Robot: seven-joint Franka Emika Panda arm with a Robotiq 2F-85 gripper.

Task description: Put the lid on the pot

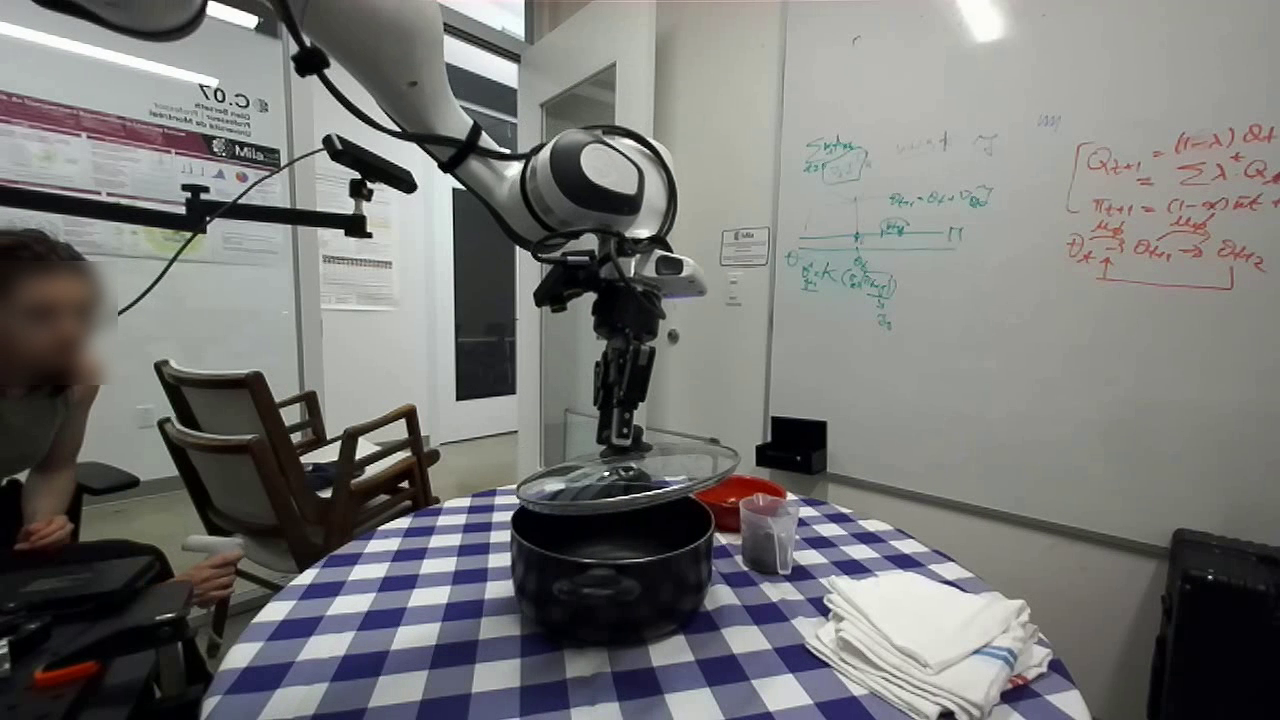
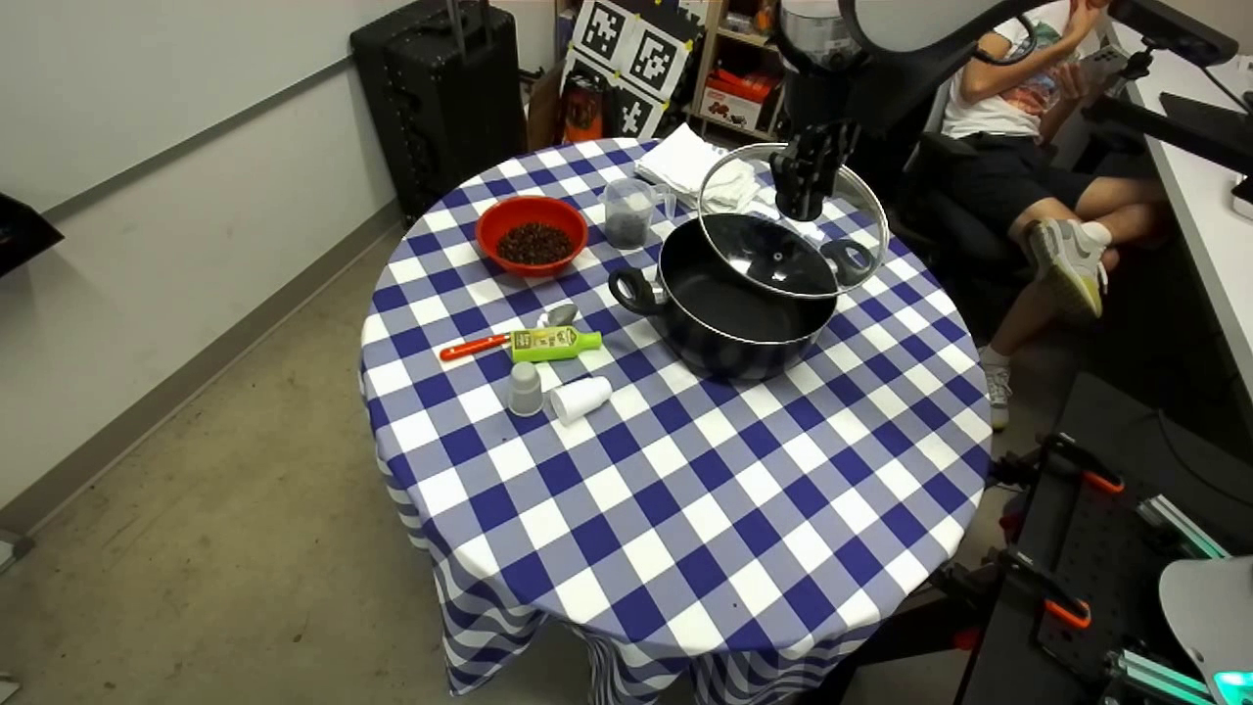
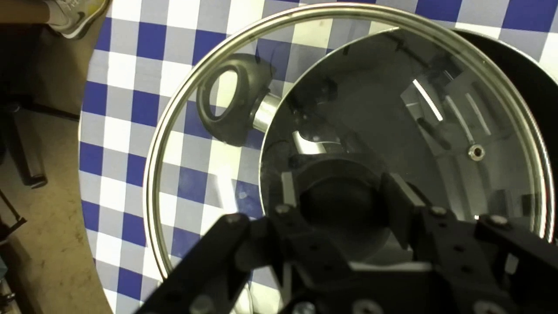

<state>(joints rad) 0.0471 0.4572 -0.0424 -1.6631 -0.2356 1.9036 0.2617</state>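
Observation:
The lid [image 1: 680, 472] is round clear glass with a metal rim. It hangs tilted just above the black pot [image 1: 610, 600], shifted off the pot's centre. The lid [image 2: 768, 257] also overlaps part of the opening of the pot [image 2: 724, 343] in an exterior view. My gripper [image 1: 622, 440] points down, with its fingers shut on the lid's black knob; the gripper also shows in an exterior view [image 2: 803, 201]. In the wrist view the gripper's fingers [image 3: 344, 200] stand on both sides of the knob. There the lid [image 3: 383, 96] leaves a strip of the pot [image 3: 512, 54] uncovered. I cannot tell whether lid and pot touch.
A red bowl [image 2: 494, 245] with dark contents and a clear measuring cup [image 2: 628, 211] stand beside the pot. Folded white towels [image 1: 925, 630] lie near the table edge. A green bottle [image 2: 555, 343], an orange-handled utensil [image 2: 475, 348] and two small cups [image 2: 580, 399] are on the checked cloth.

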